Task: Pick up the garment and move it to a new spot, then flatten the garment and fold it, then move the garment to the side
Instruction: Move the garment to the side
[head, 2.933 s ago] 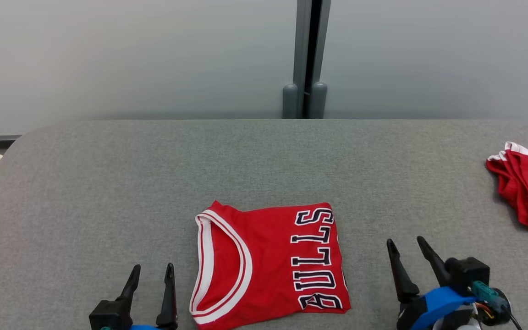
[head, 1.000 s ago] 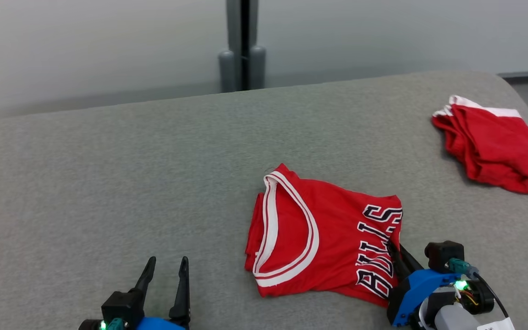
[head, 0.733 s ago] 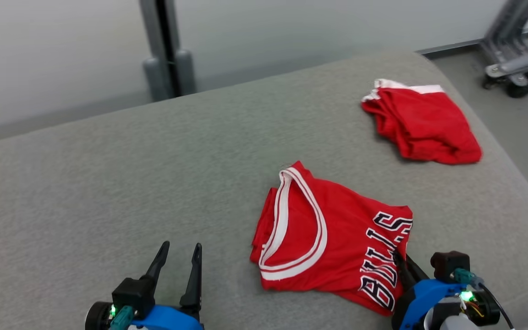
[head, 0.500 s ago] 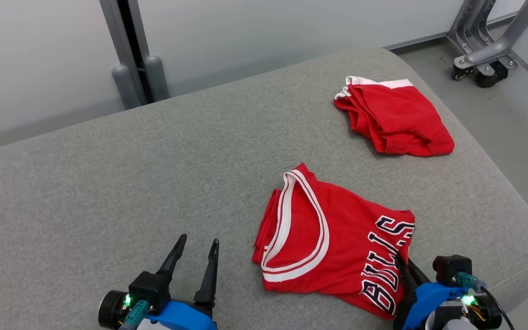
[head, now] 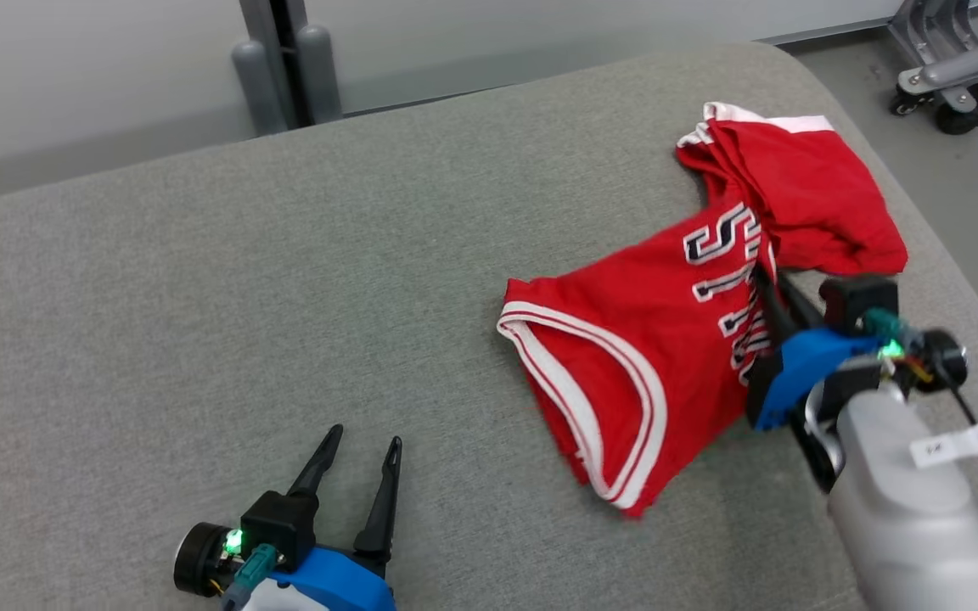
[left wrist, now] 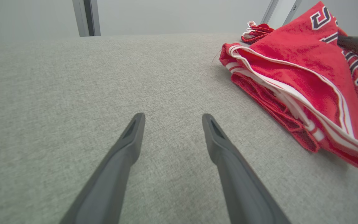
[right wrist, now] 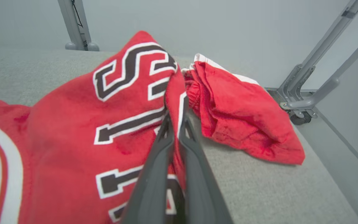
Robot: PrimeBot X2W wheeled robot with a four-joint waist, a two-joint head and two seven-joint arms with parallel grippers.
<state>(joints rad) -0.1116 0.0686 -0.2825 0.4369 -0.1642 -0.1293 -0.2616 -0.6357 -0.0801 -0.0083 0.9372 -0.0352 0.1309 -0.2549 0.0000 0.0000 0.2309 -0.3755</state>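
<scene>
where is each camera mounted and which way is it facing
Head view: on the head, looking down at the grey table; shows the open left gripper, and the right gripper and pale forearm, shut on the jersey.
Left wrist view: on the left wrist, low over the table, facing along its spread fingers toward the jersey.
Right wrist view: on the right wrist, facing along its closed fingers toward the red garment.
Shared: all three show the jersey and red garment.
</scene>
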